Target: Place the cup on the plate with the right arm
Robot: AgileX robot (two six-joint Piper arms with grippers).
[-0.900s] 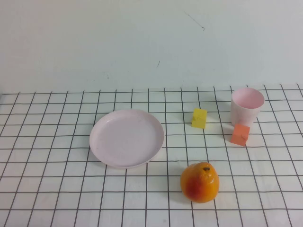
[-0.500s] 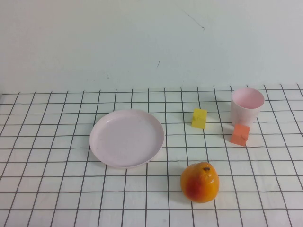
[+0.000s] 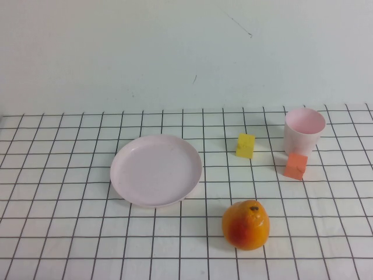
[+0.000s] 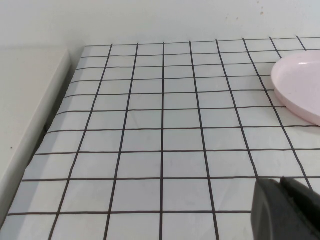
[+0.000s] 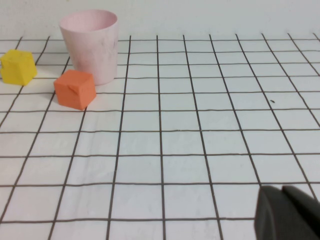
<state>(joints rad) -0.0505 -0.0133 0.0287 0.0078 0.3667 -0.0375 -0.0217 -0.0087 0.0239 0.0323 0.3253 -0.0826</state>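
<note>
Cup (image 3: 304, 129) waits far right, plate (image 3: 156, 170) left; right tool (image 5: 287, 212) and left tool (image 4: 285, 207) parked near, openings I cannot tell.

A white counter (image 3: 70, 233) ruled with a grid of thin black lines carries a pale pink plate (image 3: 156, 170) and a pale pink cup (image 3: 303, 130) whose inside shows a slightly deeper pink. A yellow block (image 3: 245, 146) sits beside an orange-red block (image 3: 295, 165). Nearer the camera lies a fruit (image 3: 246, 225), orange on top and shading to red low on its side, with a small dark spot at its crown. Behind, the wall (image 3: 175, 52) is plain pale grey-white with a few faint dark marks. In the wrist views, the left claw (image 4: 286, 210) and right claw (image 5: 287, 214) show as dark black shapes at the frame's corner.
</note>
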